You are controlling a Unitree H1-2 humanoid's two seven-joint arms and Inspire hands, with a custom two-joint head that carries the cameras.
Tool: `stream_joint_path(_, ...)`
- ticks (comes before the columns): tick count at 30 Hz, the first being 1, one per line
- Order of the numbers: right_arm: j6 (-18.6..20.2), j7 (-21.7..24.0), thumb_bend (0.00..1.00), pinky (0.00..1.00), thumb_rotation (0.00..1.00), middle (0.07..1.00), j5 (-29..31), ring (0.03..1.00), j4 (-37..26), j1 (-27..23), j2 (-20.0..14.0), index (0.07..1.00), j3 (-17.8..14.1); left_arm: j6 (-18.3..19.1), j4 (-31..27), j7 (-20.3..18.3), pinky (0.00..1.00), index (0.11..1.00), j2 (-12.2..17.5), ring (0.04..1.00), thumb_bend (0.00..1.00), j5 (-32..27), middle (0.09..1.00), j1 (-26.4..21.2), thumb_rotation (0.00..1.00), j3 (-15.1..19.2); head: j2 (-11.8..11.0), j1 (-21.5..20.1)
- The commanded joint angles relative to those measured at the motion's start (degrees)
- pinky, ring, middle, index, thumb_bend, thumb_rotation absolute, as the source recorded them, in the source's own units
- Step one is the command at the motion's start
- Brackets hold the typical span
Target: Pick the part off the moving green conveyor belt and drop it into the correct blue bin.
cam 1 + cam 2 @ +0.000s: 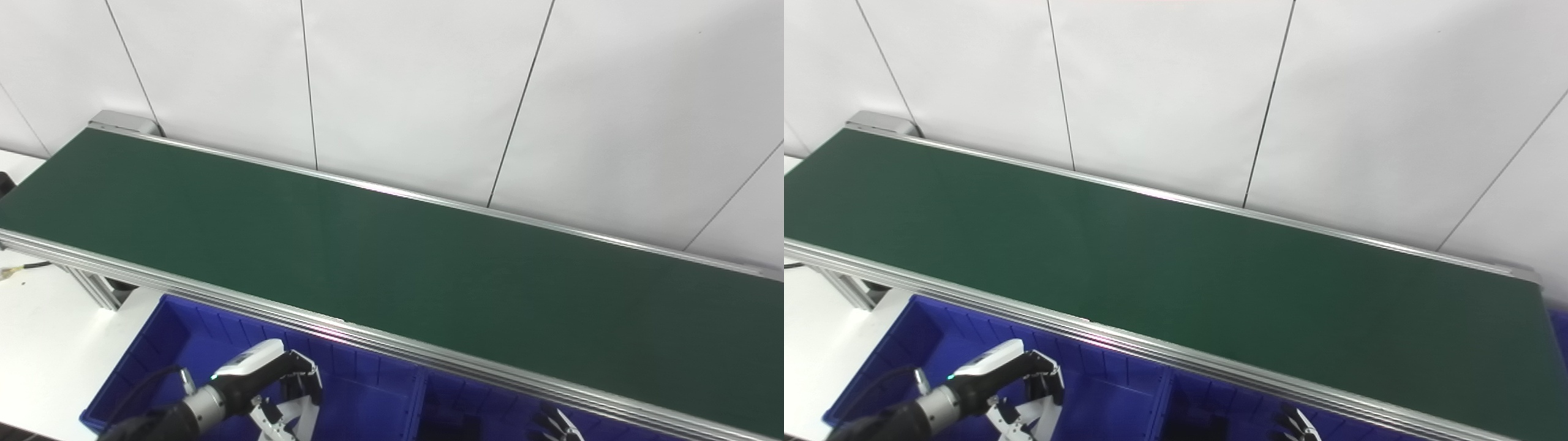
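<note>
Green conveyor belt (pixel 392 257) running from far left to near right across the scene, framed by aluminium side rails (pixel 380 340), backed by a white panelled wall (pixel 416 92). No part in sight anywhere on the belt surface in either view; whereabouts of the task's part impossible to tell. Below the near rail, two blue bins side by side: left blue bin (pixel 177 334) with ribbed inner walls, right blue bin (pixel 471 404) just beyond a shared divider, its floor dark and mostly cut off by the bottom edge. Left hand (pixel 288 392) hanging inside the left blue bin, near its right side, white-topped wrist and dark palm tilted down, fingers (pixel 309 383) curled downward and slightly spread, with pale finger segments showing beneath; whether anything is gripped between them, cannot tell, as the lower part runs out of frame. Dark forearm and a black cable (pixel 138 392) trailing back toward the bottom left corner. Right hand (pixel 1295 425) barely visible at the bottom edge over the right blue bin, only a few pale fingertips poking up and fanned apart; whether holding anything, cannot tell. White desk (pixel 43 343) at near left under the conveyor's leg (pixel 98 291), with a yellow-tipped cable (pixel 18 269) lying at its left edge.
</note>
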Motion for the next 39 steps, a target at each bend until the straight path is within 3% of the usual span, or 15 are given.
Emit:
stream_joint_path(1, -2.62, 0.28, 0.65, 0.65, 0.01, 0.806, 0.04, 0.735, -1.63, 0.08, 0.35, 0.852, -0.37, -3.42, 0.20, 4.13, 0.40, 0.521, -0.24, 0.433, 0.48, 0.91, 0.491, -1.06, 0.00, 1.34, 0.05, 0.00)
stream_joint_path(4, -2.62, 0.18, 0.65, 0.65, 0.01, 0.805, -0.40, 0.733, -1.71, 0.16, 0.49, 0.852, -0.32, -2.94, 0.70, 5.64, 0.38, 0.530, -1.07, 0.434, 0.47, 2.51, 0.512, -0.86, 0.00, 1.56, 0.18, 0.28)
stream_joint_path(6, -2.61, 0.18, 0.64, 0.65, 0.00, 0.805, -0.58, 0.733, -1.80, 0.22, 0.63, 0.851, -0.26, -0.10, -1.04, 5.39, 0.35, 0.528, -0.93, 0.452, 0.47, 5.50, 0.546, -0.25, 0.00, 1.31, 0.27, 0.22)
stream_joint_path(7, -2.67, 0.20, 0.64, 0.65, 0.00, 0.805, -0.57, 0.733, -1.76, 0.21, 0.64, 0.851, -0.21, 1.30, -2.17, 4.54, 0.46, 0.513, -0.59, 0.574, 0.49, 6.46, 0.647, 0.16, 0.02, 1.21, 0.26, 0.22)
stream_joint_path(9, -2.78, 0.16, 0.63, 0.65, 0.00, 0.806, -0.55, 0.733, -1.62, 0.16, 0.63, 0.852, -0.15, 3.25, -3.79, 3.29, 0.65, 0.752, -0.16, 0.789, 0.67, 7.32, 0.815, 0.77, 0.00, 1.25, 0.36, 0.25)
stream_joint_path(11, -2.80, -0.07, 0.63, 0.64, 0.00, 0.804, -0.68, 0.729, -1.45, 0.12, 0.68, 0.852, -0.28, 4.20, -4.53, 4.16, 0.72, 0.844, -0.10, 0.873, 0.74, 8.83, 0.894, 1.52, 0.01, 1.54, 0.33, 0.34)
stream_joint_path(12, -2.82, -0.10, 0.63, 0.64, 0.00, 0.803, -0.66, 0.727, -1.32, 0.09, 0.67, 0.852, -0.33, 4.25, -4.58, 4.85, 0.75, 0.880, -0.17, 0.907, 0.78, 9.49, 0.928, 1.86, 0.01, 1.72, 0.28, 0.41)
stream_joint_path(15, -2.88, 0.03, 0.63, 0.64, 0.00, 0.803, -0.20, 0.725, -1.07, -0.02, 0.67, 0.852, -0.26, 5.17, -5.25, 4.82, 0.95, 0.983, -0.28, 0.991, 0.87, 10.20, 0.996, 2.65, 0.25, 2.13, 0.16, 0.40)
stream_joint_path(21, -2.84, -0.11, 0.64, 0.65, 0.00, 0.802, -0.63, 0.728, -0.91, -0.10, 0.83, 0.851, -0.18, 9.86, -10.53, -0.21, 1.00, 1.000, 1.44, 1.000, 0.92, 9.74, 1.000, 3.96, 0.38, 2.75, 0.15, 0.04)
stream_joint_path(25, -2.85, 0.02, 0.64, 0.64, 0.00, 0.803, -0.53, 0.728, -1.40, 0.08, 0.84, 0.850, -0.16, 10.05, -13.89, -4.04, 1.00, 1.000, 2.50, 1.000, 0.90, 2.92, 1.000, 5.03, 0.29, 4.19, 0.55, -1.57)
stream_joint_path(27, -2.71, -0.02, 0.64, 0.64, 0.00, 0.804, -0.75, 0.727, -1.92, 0.29, 1.25, 0.848, -0.14, 9.61, -15.34, -5.12, 0.98, 0.992, 1.79, 1.000, 0.89, -2.98, 1.000, 5.70, 0.24, 5.53, 1.28, -5.62)
stream_joint_path(30, -2.66, -0.67, 0.65, 0.63, 0.01, 0.798, -1.62, 0.720, -2.45, 0.42, 2.24, 0.842, 0.00, 6.43, -15.06, -4.64, 0.88, 0.922, -1.43, 0.964, 0.86, -12.64, 0.964, 5.94, 0.18, 7.23, 1.89, -9.24)
stream_joint_path(32, -2.66, -1.58, 0.66, 0.63, 0.02, 0.801, -2.41, 0.723, -2.80, 0.61, 3.40, 0.843, -0.18, 5.18, -14.61, -5.42, 0.89, 0.851, -4.43, 0.903, 0.77, -20.75, 0.887, 6.21, 0.11, 8.10, 2.26, -11.89)
stream_joint_path(35, -2.56, -3.22, 0.66, 0.64, 0.03, 0.803, -3.79, 0.726, -3.22, 0.81, 5.25, 0.844, -0.46, 4.13, -13.52, -6.94, 0.90, 0.822, -8.43, 0.884, 0.72, -29.82, 0.860, 6.51, 0.09, 8.45, 2.73, -16.49)
stream_joint_path(39, -2.42, -4.65, 0.64, 0.66, 0.07, 0.817, -5.12, 0.746, -4.17, 1.18, 7.37, 0.851, -0.61, 0.56, -10.40, -7.68, 0.81, 0.732, -13.40, 0.801, 0.60, -33.05, 0.758, 5.47, 0.05, 7.05, 3.40, -20.86)
